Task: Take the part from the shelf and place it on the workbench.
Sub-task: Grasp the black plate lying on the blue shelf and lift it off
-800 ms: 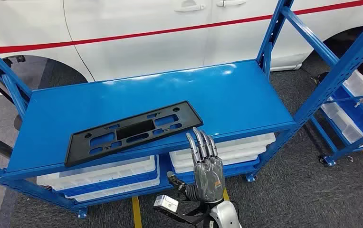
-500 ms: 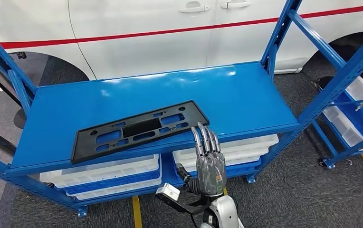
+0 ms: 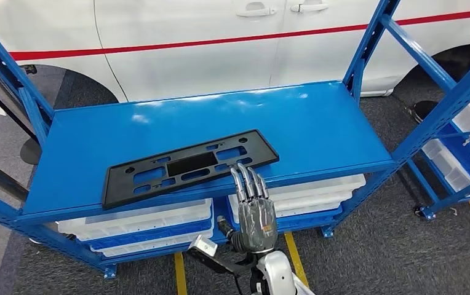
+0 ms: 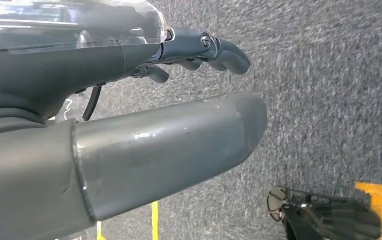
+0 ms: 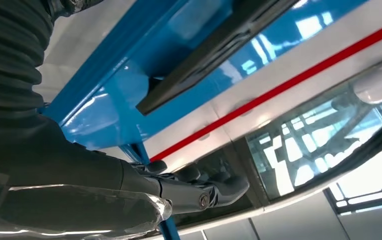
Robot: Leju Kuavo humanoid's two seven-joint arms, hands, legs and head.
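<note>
The task is barely begun. The part [image 3: 191,166], a flat black plate, lies on the blue shelf [image 3: 318,123], hanging a little over the front edge. The right hand [image 3: 254,206] reaches up in front of that edge, fingers straight and close together, holding nothing. The left hand [image 4: 144,125] hangs over the floor, empty. Gripping, lifting and carrying to the workbench all remain.
</note>
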